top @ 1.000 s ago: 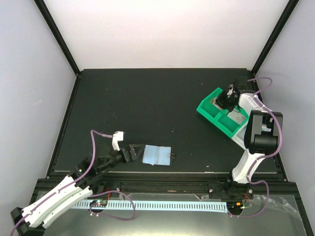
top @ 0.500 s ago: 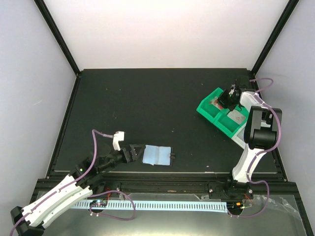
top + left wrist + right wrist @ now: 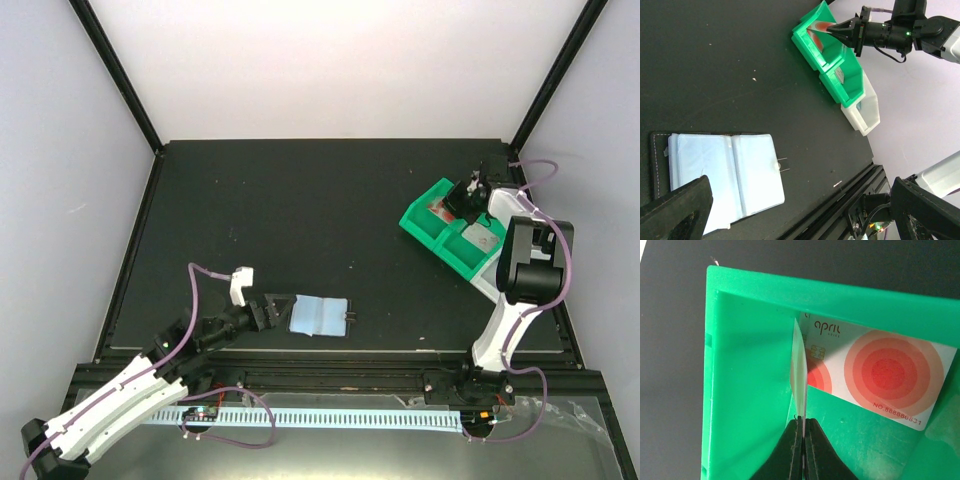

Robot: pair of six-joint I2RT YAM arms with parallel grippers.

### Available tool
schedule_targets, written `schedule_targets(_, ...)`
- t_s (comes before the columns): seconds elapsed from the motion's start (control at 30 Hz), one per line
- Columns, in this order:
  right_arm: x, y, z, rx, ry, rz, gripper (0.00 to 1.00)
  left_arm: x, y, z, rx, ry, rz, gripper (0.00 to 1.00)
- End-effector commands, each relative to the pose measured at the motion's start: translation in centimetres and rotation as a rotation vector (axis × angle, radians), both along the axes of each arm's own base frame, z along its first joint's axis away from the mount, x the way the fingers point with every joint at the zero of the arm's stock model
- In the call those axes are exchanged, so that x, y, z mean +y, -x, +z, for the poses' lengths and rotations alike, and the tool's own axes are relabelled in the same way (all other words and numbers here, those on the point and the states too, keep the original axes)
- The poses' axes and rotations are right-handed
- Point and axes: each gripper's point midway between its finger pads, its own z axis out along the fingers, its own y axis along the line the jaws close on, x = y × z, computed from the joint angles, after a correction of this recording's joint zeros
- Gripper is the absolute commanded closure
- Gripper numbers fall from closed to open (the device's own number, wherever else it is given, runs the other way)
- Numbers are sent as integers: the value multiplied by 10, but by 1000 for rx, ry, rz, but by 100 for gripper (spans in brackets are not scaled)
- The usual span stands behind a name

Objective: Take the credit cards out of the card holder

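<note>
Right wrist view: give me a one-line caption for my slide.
A pale card pinched edge-on in the right fingers over a green tray holding a white-and-red card.

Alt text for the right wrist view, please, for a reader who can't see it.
The right gripper pinches a thin pale card, seen edge-on, over a compartment of the green tray. A white card with red circles lies in that compartment, partly behind the held card.

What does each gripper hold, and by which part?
The right gripper pinches a thin pale card by one edge, over the green tray. The left gripper holds nothing.
</note>
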Motion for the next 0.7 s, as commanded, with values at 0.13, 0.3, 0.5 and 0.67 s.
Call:
schedule_targets(0.13,-9,-3,7,-59,13,-66,99,-4,-1,9,-17,10,-19,1)
schedule_targets(0.3,-10,-4,5,-65,12,-83,99,-4,0,9,-19,9,-21,1)
schedule_targets(0.5,-14,-4,8,-80,29,-101,99,-4,0,8,-19,6,-22,1)
schedule_targets(0.67,-14,-6,9,-90,18,-110,99,-4,0,4,-12,13,-19,1)
